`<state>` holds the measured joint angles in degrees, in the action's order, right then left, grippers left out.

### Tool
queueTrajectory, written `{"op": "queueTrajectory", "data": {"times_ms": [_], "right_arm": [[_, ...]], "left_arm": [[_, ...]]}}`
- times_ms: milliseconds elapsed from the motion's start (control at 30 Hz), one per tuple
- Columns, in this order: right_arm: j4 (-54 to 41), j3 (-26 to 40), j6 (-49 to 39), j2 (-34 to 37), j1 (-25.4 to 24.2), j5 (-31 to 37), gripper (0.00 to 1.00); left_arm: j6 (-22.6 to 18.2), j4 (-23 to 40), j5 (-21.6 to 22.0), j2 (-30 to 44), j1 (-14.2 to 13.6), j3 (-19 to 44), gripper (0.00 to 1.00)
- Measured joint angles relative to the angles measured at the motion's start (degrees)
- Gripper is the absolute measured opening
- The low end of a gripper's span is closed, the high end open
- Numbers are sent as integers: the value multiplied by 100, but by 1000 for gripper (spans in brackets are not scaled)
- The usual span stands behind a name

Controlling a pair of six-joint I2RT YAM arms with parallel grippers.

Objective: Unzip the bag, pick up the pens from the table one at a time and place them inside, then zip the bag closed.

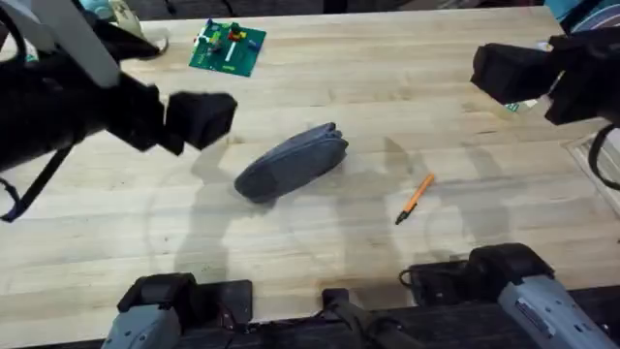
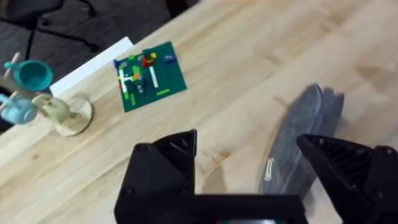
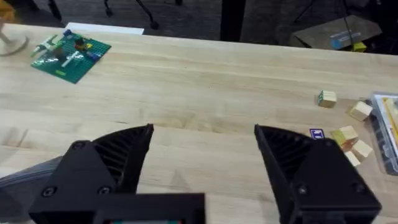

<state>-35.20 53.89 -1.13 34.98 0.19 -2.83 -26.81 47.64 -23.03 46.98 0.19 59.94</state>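
The grey bag lies slanted at the centre of the overhead frame on the wooden surface, its zipper seemingly closed. One orange pen lies right of it, well apart. The left tool hovers at upper left, well clear of the bag, fingers spread wide and holding nothing. The right tool hangs at upper right, also wide open and empty. A green brick plate sits near the top.

Bag (grey) in plain view from overhead.
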Motion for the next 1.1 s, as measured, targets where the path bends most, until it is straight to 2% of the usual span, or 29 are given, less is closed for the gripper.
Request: {"op": "queueTrajectory", "data": {"times_ms": [233, 433, 667, 833, 967, 1100], "right_arm": [[0, 0, -4, 0, 0, 1, 998], [4, 2, -4, 0, 2, 2, 998], [4, 2, -4, 0, 0, 1, 998], [4, 2, -7, 0, 0, 2, 998], [4, 2, -5, 0, 2, 2, 998], [4, 2, -7, 0, 0, 2, 997]], "left_arm": [[-1057, 628, -139, 0, 0, 2, 994], [-1701, 726, 134, 0, 0, 0, 994], [-1978, 865, 361, 0, 0, 1, 993], [-2076, 1420, 408, 0, 0, 2, 993], [-2413, 2019, 395, 0, 0, 2, 993], [-2743, 2264, 162, 92, 0, 2, 993]]}}
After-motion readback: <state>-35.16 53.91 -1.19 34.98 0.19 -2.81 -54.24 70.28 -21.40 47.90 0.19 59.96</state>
